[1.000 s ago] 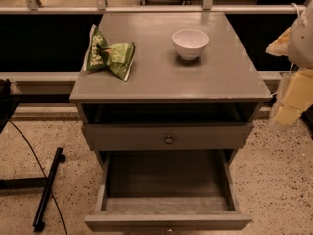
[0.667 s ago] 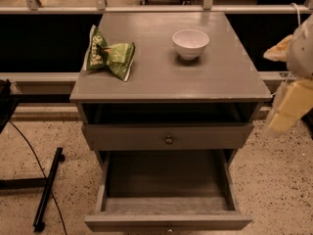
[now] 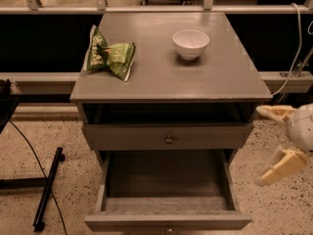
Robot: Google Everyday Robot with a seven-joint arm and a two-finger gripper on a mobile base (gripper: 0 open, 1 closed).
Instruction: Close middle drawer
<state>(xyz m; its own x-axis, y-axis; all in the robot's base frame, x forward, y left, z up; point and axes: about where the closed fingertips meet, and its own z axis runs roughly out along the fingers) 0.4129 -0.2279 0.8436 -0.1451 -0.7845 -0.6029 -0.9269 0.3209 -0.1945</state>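
Note:
The middle drawer [image 3: 168, 137] is the grey one with a small round dark knob [image 3: 168, 139] at the centre of its low front. It stands a little way out of the grey cabinet [image 3: 166, 72], with a dark gap above it. My gripper [image 3: 259, 146] is at the right edge of the view, just right of the cabinet at the height of this drawer. It is open and empty, its pale fingers [image 3: 279, 166] pointing left, one above the other. It touches nothing.
The bottom drawer [image 3: 166, 221] is pulled far out and is empty. A white bowl [image 3: 190, 43] and a green chip bag [image 3: 108, 55] lie on the cabinet top. A black stand and cable [image 3: 46, 190] are on the floor at the left. A railing [image 3: 156, 9] runs behind.
My gripper has moved down from the level of the cabinet top to the level of the middle drawer. The drawers, bowl and bag have not moved.

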